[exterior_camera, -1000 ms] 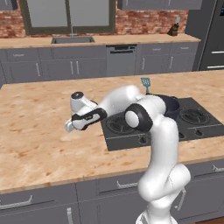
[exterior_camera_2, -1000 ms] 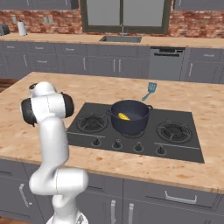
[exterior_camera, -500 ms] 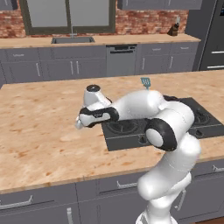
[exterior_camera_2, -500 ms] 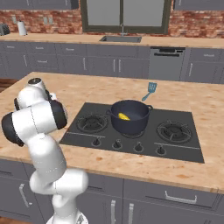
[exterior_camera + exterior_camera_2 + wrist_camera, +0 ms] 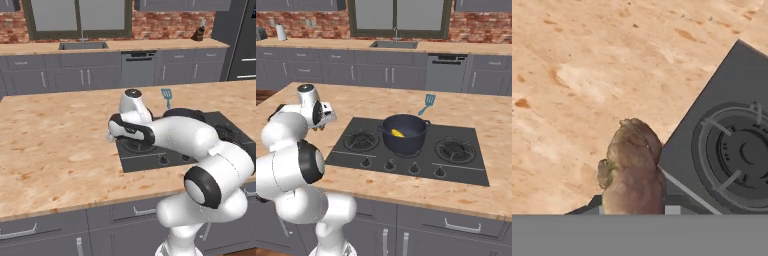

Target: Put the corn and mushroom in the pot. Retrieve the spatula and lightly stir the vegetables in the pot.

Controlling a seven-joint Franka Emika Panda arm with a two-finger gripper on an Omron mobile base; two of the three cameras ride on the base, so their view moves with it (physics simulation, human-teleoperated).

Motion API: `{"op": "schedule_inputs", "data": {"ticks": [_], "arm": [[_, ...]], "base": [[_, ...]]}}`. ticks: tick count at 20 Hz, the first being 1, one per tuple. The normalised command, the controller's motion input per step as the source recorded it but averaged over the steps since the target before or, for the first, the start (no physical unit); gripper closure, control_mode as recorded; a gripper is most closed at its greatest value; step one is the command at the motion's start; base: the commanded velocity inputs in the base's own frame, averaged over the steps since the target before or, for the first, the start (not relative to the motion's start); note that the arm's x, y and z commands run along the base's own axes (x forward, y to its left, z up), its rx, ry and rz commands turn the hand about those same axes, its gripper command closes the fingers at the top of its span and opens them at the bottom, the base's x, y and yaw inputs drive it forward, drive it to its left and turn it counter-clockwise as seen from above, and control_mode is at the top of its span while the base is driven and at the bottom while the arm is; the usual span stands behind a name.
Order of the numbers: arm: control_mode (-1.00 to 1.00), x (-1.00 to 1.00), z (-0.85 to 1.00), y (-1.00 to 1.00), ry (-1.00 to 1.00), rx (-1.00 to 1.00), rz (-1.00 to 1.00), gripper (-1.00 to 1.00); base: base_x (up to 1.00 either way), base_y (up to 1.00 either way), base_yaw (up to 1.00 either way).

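The wooden surface (image 5: pixel 356 102) lies bare left of the stove (image 5: pixel 466 170), so passage is free there. The pot (image 5: pixel 404 134) stands upright mid-stove, its mouth open above the corn (image 5: pixel 398 133). The spatula (image 5: pixel 427 103) lies just behind the pot. In the hand view, the mushroom (image 5: pixel 632 172) is held between the fingers, beside a burner (image 5: pixel 737 155).

I see the pot (image 5: pixel 404 132) on the middle of the cooktop (image 5: pixel 456 170), with the corn (image 5: pixel 398 133) inside it. The spatula (image 5: pixel 427 103) lies on the surface (image 5: pixel 356 102) just behind the cooktop, behind the pot. The gripper (image 5: pixel 326 114) sits over the surface just left of the cooktop's left edge. From the hand view, the mushroom (image 5: pixel 632 172) is between the fingers, above the surface right beside the cooktop edge, left burner (image 5: pixel 739 155) to its right.
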Motion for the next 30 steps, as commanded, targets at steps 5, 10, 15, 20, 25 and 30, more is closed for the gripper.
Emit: {"op": "schedule_inputs", "data": {"ticks": [5,10,15,20,25,30], "arm": [[-1.00,-0.15,0.50,-0.85,0.02,0.00,-0.07,1.00],[-1.00,-0.03,0.36,-0.93,0.09,0.00,-0.11,1.00],[-1.00,0.07,0.26,-0.97,0.15,0.00,-0.10,1.00],[-1.00,0.22,0.23,-0.93,0.15,0.00,-0.12,1.00],[-1.00,0.29,0.11,-0.87,0.17,0.00,-0.12,1.00],[-1.00,0.36,-0.03,-0.77,0.05,0.00,-0.04,1.00]], "base": [[0.00,0.00,0.00],[0.00,0.00,0.00],[0.00,0.00,0.00],[0.00,0.00,0.00],[0.00,0.00,0.00],[0.00,0.00,0.00]]}}
